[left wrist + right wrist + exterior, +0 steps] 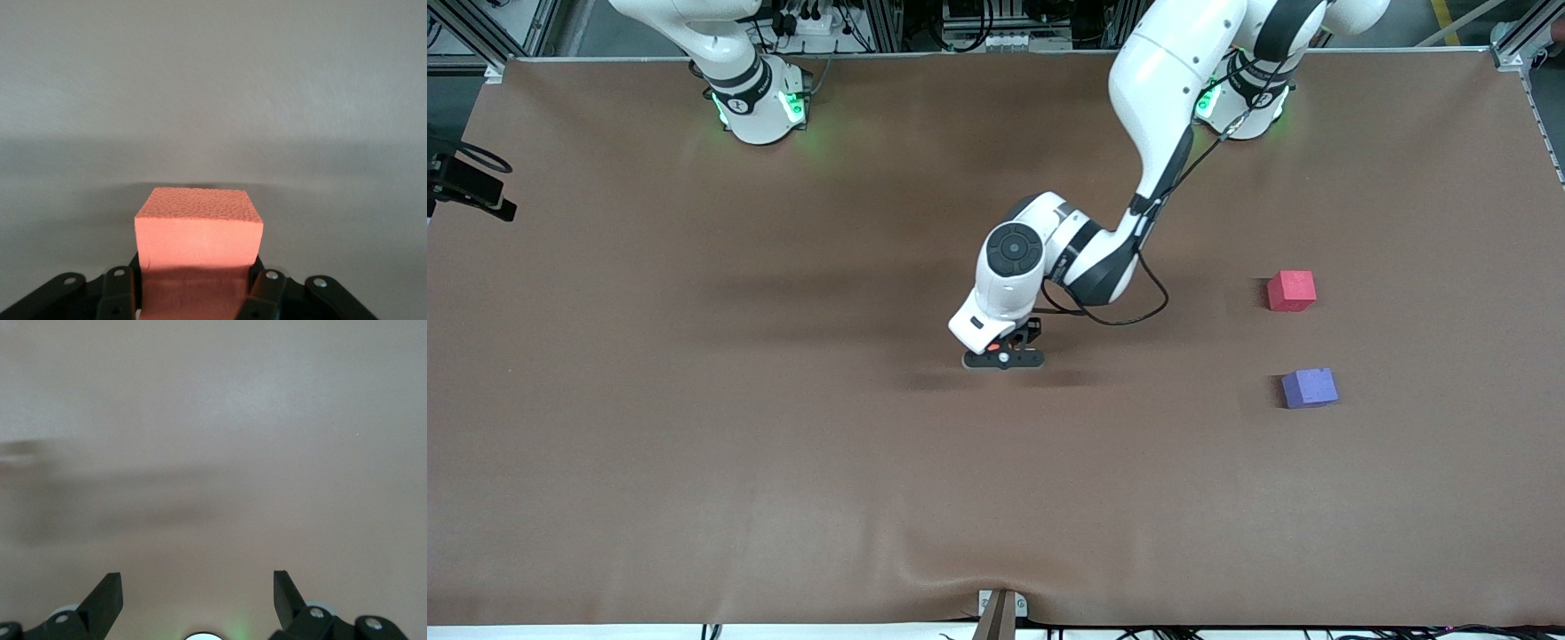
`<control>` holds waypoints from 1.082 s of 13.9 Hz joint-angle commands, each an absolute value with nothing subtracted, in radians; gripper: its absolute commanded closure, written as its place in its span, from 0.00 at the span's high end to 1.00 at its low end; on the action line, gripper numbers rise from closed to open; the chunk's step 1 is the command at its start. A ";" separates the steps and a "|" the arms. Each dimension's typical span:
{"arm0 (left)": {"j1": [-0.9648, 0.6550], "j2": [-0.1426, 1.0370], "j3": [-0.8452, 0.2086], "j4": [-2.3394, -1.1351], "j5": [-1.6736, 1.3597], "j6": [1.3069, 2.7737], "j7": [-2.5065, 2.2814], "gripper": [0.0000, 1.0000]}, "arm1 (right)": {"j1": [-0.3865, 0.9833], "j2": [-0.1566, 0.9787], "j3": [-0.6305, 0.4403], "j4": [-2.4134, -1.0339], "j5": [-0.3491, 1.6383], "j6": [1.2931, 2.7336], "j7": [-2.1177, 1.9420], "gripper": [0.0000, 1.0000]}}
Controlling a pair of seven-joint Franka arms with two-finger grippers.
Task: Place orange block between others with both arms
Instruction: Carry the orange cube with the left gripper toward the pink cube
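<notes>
The orange block [197, 230] sits between the fingers [268, 288] of my left gripper [197, 288], which is shut on it low over the middle of the table. In the front view the left gripper [1003, 357] and its hand hide nearly all of the block. The others lie toward the left arm's end of the table: a red-pink cube [1291, 291] and a blue-purple cube [1309, 388] nearer the front camera, with a gap between them. My right gripper [197, 587] stands open over bare brown cloth; in the front view that arm's base and part of its gripper show.
Brown cloth [694, 427] covers the whole table. A small bracket [1000, 612] sticks up at the table's front edge. My right gripper [467, 185] hangs at the right arm's end of the table.
</notes>
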State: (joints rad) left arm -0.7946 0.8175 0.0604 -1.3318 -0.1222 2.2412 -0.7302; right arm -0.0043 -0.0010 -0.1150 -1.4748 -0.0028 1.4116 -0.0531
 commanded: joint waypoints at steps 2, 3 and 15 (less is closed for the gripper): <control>-0.729 0.671 0.060 -1.483 -0.121 2.212 -0.719 0.33 | -0.020 -0.011 -0.103 -1.450 -0.011 1.373 -0.049 1.00; -0.704 0.631 0.060 -1.526 -0.121 2.212 -0.715 0.34 | -0.021 -0.008 -0.103 -1.448 -0.008 1.371 -0.048 1.00; -0.266 0.290 0.057 -1.980 -0.040 2.237 -0.321 0.36 | -0.018 -0.003 -0.101 -1.436 0.021 1.371 -0.041 1.00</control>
